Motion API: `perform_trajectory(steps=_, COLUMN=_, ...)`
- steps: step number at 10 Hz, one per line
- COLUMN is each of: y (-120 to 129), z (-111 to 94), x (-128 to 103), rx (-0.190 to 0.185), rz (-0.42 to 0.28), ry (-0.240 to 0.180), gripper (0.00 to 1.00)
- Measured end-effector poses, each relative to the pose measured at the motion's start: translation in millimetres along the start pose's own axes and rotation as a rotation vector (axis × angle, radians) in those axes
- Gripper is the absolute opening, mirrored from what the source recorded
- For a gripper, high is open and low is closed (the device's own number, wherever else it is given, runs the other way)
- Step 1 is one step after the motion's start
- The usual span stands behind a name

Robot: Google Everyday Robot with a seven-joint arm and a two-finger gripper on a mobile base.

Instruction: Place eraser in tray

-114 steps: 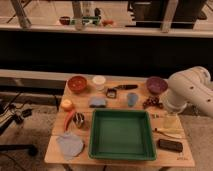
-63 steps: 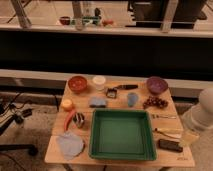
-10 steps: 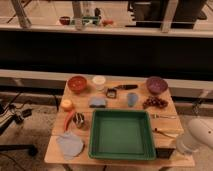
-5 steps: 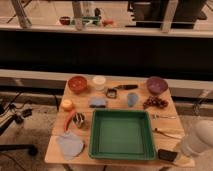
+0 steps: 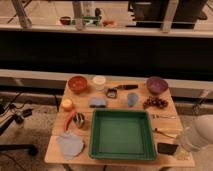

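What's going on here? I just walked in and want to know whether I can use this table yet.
A one-armed robot is working on getting the black eraser into the green tray. Its end effector is down at the front right corner of the table, shut on the eraser's right end and mostly hidden under the white arm. The eraser appears to be lifted off the table, just right of the tray. The tray is empty.
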Motion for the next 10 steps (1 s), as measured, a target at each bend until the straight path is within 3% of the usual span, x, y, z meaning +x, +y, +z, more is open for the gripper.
perform_trajectory(steps=2, y=4, z=0, x=-27, rx=-0.006, rz=-0.033, ry=-0.027, gripper=0.00)
perform_trajectory(steps=10, y=1, z=45, x=-164, rx=-0.085, rz=-0.236, ry=-0.140, gripper=0.00)
